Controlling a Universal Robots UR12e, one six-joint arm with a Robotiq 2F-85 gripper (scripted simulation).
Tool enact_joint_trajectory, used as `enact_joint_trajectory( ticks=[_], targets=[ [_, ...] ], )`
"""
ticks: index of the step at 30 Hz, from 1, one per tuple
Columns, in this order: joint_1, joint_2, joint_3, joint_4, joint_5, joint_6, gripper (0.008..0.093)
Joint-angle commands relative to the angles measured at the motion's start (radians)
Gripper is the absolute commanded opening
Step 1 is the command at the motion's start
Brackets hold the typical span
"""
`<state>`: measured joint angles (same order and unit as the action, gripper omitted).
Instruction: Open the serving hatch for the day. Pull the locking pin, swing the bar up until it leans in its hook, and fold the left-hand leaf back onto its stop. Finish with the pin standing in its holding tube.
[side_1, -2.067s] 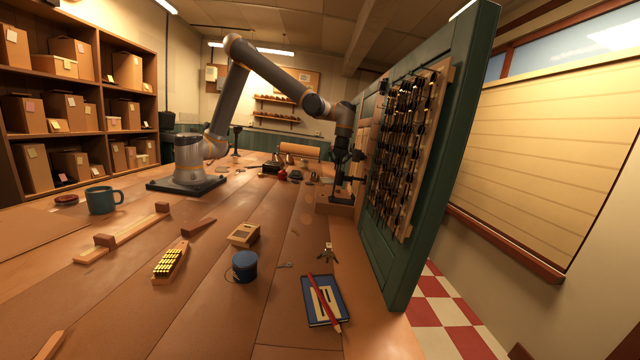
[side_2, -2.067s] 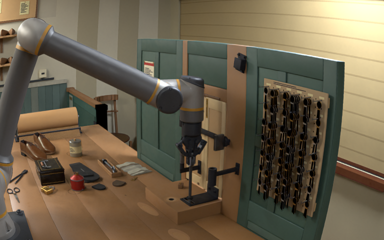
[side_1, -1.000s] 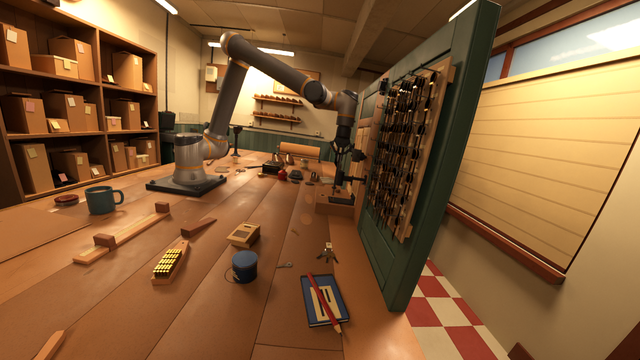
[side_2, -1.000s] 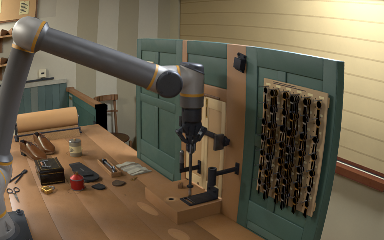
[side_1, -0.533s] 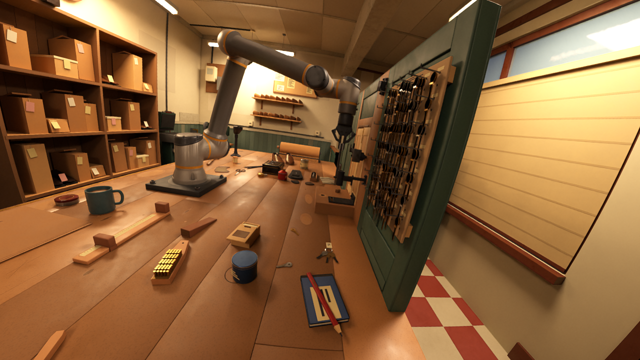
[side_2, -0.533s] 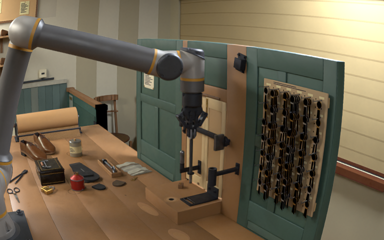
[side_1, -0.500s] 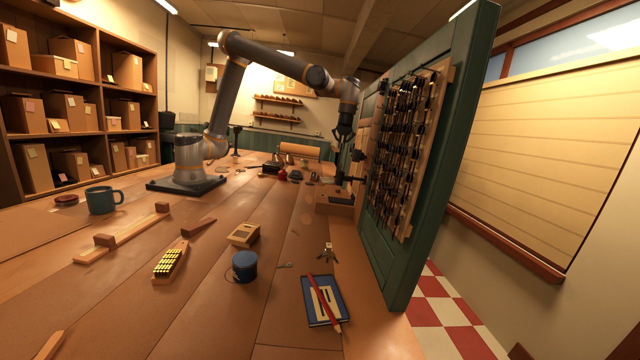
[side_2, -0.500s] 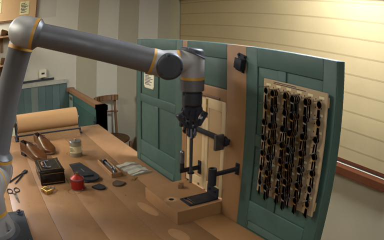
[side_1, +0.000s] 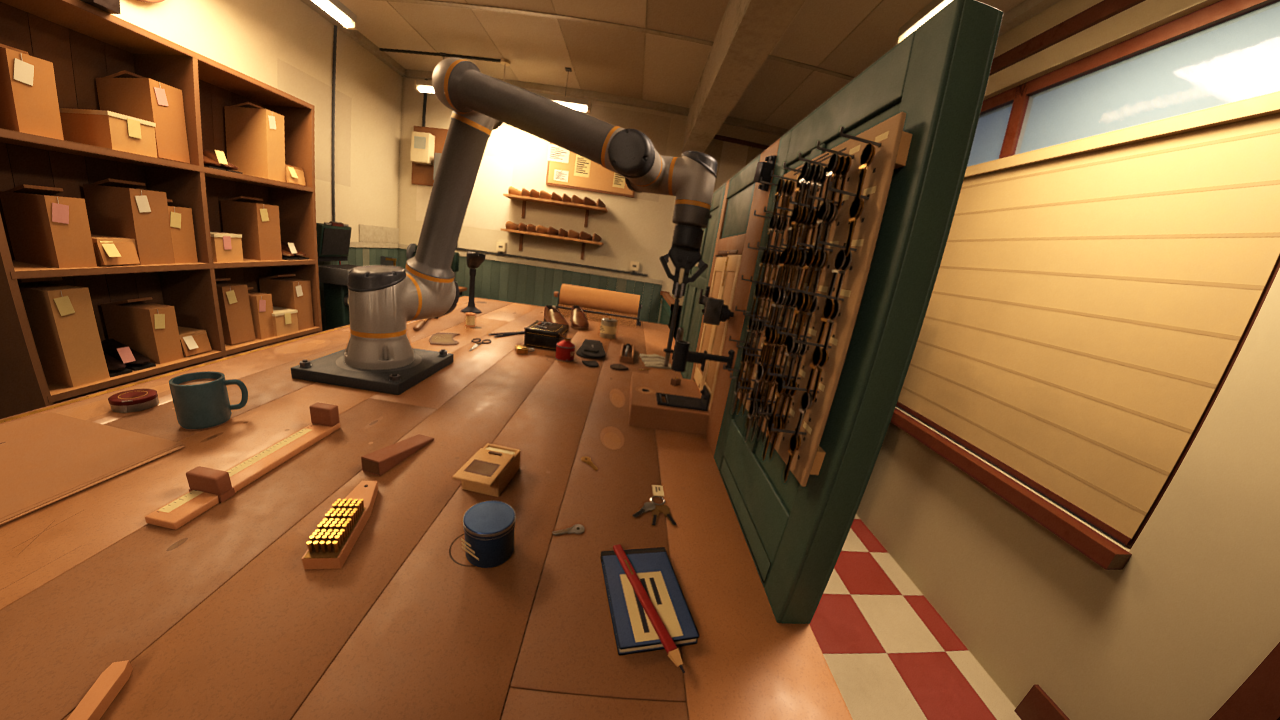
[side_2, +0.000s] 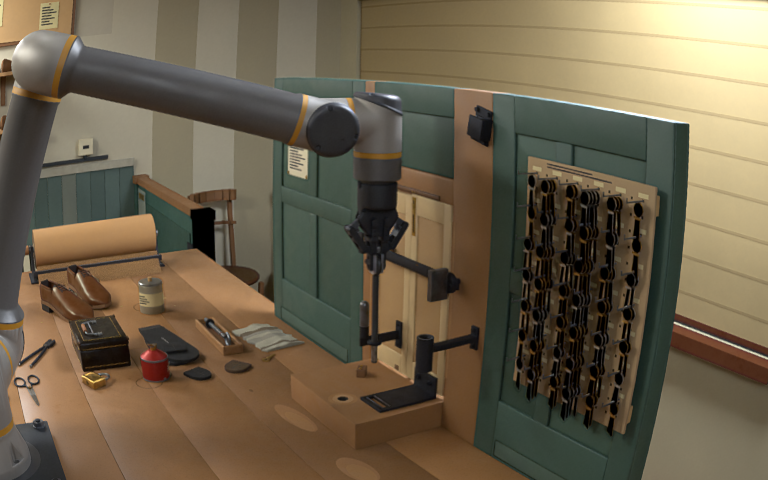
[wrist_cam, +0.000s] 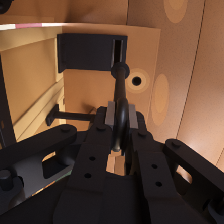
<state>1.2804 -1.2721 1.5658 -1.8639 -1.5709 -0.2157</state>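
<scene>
I hold the dark locking pin (side_2: 374, 305) (wrist_cam: 120, 101) by its ring head in my closed gripper (side_2: 375, 261) (wrist_cam: 121, 114) (side_1: 678, 279). The pin hangs straight down, its tip above the wooden block (side_2: 362, 405). Below it lies the black slotted plate (side_2: 391, 399) (wrist_cam: 90, 51). The holding tube (side_2: 424, 354) stands on an arm to the right. A smaller tube bracket (side_2: 365, 331) sits just left of the pin. The bar (side_2: 416, 269) slants across the cream hatch leaves (side_2: 416, 271). The hook (side_2: 480, 125) is high on the frame.
The green hatch panel (side_2: 323, 226) stands close behind my gripper. A hole (side_2: 341, 398) (wrist_cam: 136, 80) is in the block's top. A rack of black keys (side_2: 580, 294) hangs to the right. Shoes, a box and a red pot (side_2: 153, 364) lie on the bench to the left.
</scene>
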Motion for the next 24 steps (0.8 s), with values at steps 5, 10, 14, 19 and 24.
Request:
enact_joint_trajectory(
  ticks=[5,10,14,19,24],
  targets=[
    [0.023,-0.035,0.042,-0.010,0.000,0.022,0.0080],
    [0.044,-0.063,0.077,-0.018,0.000,0.043,0.0080],
    [0.050,-0.071,0.088,-0.021,0.000,0.050,0.0080],
    [0.051,-0.071,0.089,-0.021,0.000,0.050,0.0080],
    [0.051,-0.070,0.093,-0.027,0.000,0.051,0.0080]
  ],
)
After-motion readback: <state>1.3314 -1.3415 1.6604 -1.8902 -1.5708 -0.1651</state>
